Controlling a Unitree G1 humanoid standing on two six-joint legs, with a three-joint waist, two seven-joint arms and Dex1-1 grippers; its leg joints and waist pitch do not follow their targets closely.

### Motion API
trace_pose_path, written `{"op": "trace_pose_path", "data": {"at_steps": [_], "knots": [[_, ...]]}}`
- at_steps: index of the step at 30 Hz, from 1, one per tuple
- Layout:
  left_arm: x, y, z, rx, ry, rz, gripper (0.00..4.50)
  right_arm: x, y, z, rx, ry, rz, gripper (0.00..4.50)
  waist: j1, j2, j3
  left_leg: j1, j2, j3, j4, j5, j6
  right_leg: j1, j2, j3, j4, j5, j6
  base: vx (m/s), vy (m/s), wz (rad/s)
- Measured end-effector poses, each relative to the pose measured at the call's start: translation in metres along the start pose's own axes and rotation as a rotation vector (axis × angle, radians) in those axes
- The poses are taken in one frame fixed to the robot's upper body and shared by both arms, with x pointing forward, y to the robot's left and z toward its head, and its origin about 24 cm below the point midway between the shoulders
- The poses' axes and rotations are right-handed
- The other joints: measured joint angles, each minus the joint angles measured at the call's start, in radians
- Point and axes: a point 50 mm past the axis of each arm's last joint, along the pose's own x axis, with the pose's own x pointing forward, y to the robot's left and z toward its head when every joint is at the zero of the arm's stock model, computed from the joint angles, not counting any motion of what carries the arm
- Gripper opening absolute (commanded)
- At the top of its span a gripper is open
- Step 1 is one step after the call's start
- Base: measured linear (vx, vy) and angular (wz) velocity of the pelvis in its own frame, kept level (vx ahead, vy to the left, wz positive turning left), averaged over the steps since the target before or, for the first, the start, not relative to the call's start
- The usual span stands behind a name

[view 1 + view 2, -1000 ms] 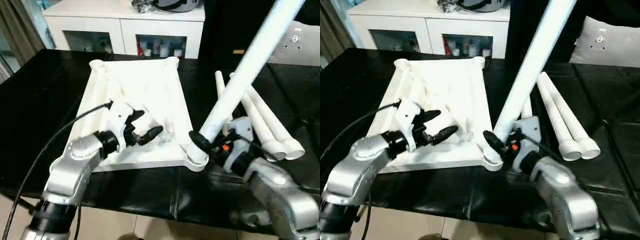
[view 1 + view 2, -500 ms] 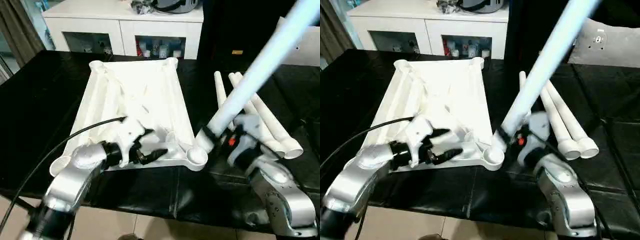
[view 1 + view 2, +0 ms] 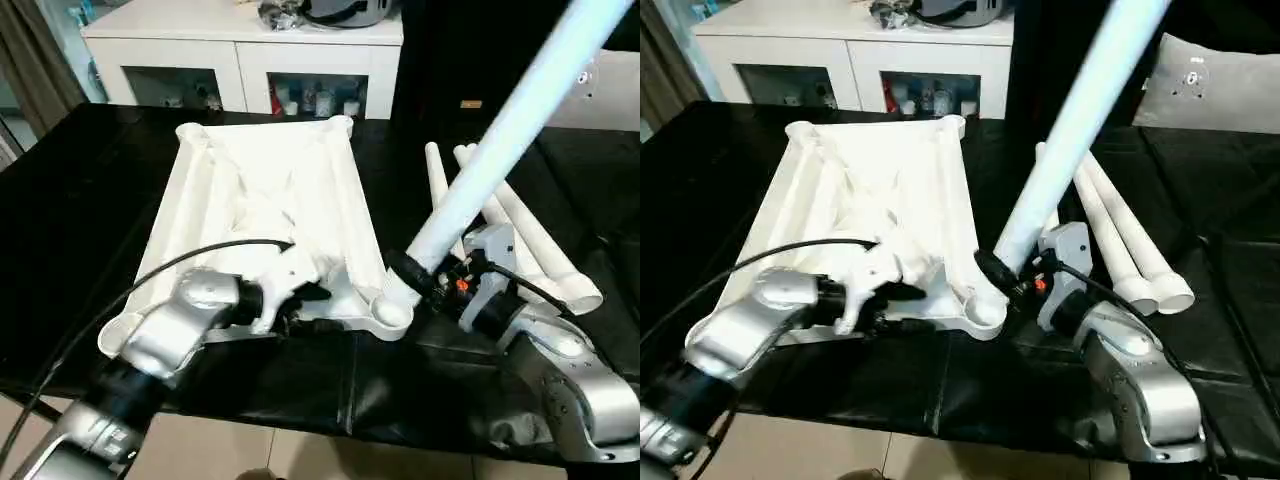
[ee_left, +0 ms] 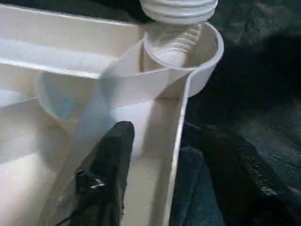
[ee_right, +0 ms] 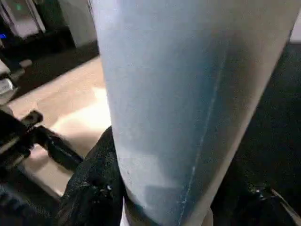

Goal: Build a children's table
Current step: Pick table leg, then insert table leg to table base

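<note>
1. Table top (image 3: 270, 200) lies underside up on the black surface (image 3: 80, 200); hollow ribbed plastic, prob. light and stiff, so it'll likely slide if pushed; best held by the near rim or a rib, not the thin walls.
2. Left gripper (image 3: 305, 305) sits at the near edge of the top; one black finger (image 4: 110, 160) shows inside the rim; can't tell if it's pinching the wall or just spread around it.
3. Right gripper (image 3: 1002, 278) is clamped on the lower end of the held leg (image 3: 500, 135), just above its threaded tip, which hangs over the near-right corner socket (image 3: 388, 312) (not seated yet, I'd judge); smooth tapered tube, prob. slippery and top-heavy when gripped that low.
4. Count: 1 top; 4 legs, i.e. 1 held plus 3 loose legs (image 3: 520, 235) lying beside the top on the robot's right; 4 corner sockets.
</note>
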Motion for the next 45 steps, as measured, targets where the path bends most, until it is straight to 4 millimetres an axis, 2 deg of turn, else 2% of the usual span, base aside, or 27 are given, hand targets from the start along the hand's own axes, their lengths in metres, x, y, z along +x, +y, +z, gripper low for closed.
{"op": "trace_pose_path", "data": {"at_steps": [8, 29, 36, 38, 45], "knots": [[0.002, 0.004, -0.001, -0.001, 0.024, -0.013, 1.74, -0.001, 0.002, -0.001, -0.048, 0.007, 0.026, 1.91, 0.0, 0.001, 0.0, 0.0, 0.001, 0.001, 0.0, 0.0, 0.0, 0.0, 0.0, 0.0, 0.0, 0.0, 0.0, 0.0, 0.0, 0.0], [0.006, 0.002, -0.001, 0.035, 0.008, -0.054, 0.14, -0.001, 0.005, -0.002, 0.002, 0.033, 0.103, 1.91, 0.001, 0.001, 0.0, 0.0, 0.001, 0.001, 0.0, 0.0, 0.0, 0.0, 0.0, 0.0, 0.0, 0.0, 0.0, 0.0, 0.0, 0.0], [0.003, 0.0, -0.004, 0.092, 0.004, -0.073, 0.0, 0.003, 0.005, 0.003, -0.012, 0.023, 0.128, 1.91, -0.01, 0.0, 0.0, -0.001, 0.002, 0.003, 0.0, 0.001, 0.004, -0.001, 0.0, 0.0, -0.001, 0.0, 0.0, 0.0, 0.0, 0.0], [-0.001, 0.0, -0.006, 0.112, 0.015, -0.076, 0.0, 0.007, 0.006, 0.006, -0.035, 0.035, 0.161, 1.91, -0.017, 0.0, 0.0, -0.001, 0.002, 0.003, 0.0, 0.001, 0.004, -0.001, 0.0, 0.0, -0.001, 0.0, 0.0, 0.0, 0.0, 0.0], [-0.009, 0.001, -0.011, 0.132, 0.034, -0.086, 0.0, 0.015, 0.011, 0.0, -0.073, 0.119, 0.266, 1.91, -0.031, 0.0, 0.0, -0.001, 0.002, 0.004, -0.001, 0.001, 0.003, 0.0, 0.0, 0.0, 0.0, 0.0, 0.0, 0.0, 0.0, 0.0]]}}
